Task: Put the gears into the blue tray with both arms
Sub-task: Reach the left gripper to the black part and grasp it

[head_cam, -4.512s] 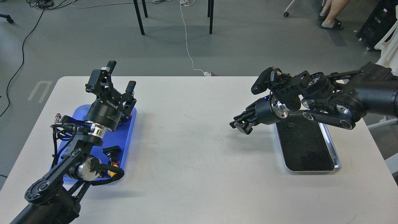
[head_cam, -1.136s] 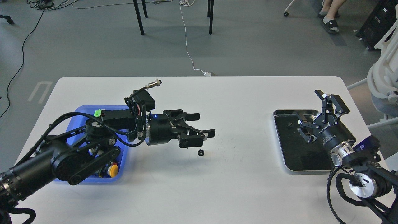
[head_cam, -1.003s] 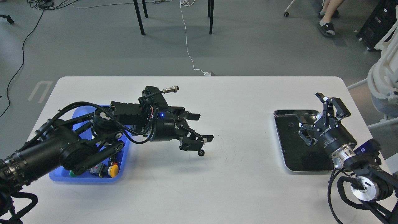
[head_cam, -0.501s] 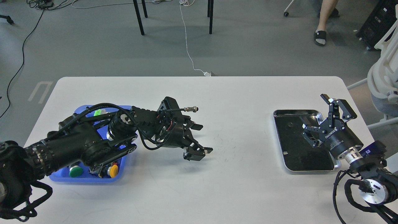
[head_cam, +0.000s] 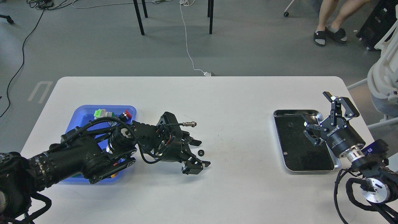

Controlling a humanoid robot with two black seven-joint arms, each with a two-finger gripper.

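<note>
A tiny black gear (head_cam: pixel 201 152) lies on the white table, between the spread fingers of my left gripper (head_cam: pixel 202 153). That gripper lies low over the table, pointing right, open, with neither finger closed on the gear. A small mark shows inside the metal tray. The blue tray (head_cam: pixel 83 114) sits at the left, partly covered by my left arm. My right gripper (head_cam: pixel 316 107) hovers over the metal tray's right side, open and empty.
The silver-rimmed metal tray (head_cam: pixel 311 170) with a black inside stands at the right. The blue tray holds a green part (head_cam: pixel 99 112) and a red-capped button (head_cam: pixel 127 114). A person's feet (head_cam: pixel 329 32) and chair legs are on the floor beyond the table.
My left gripper has shifted toward the table's near side, and the gear now shows between its open fingers. The right gripper moved well to the right and opened.
</note>
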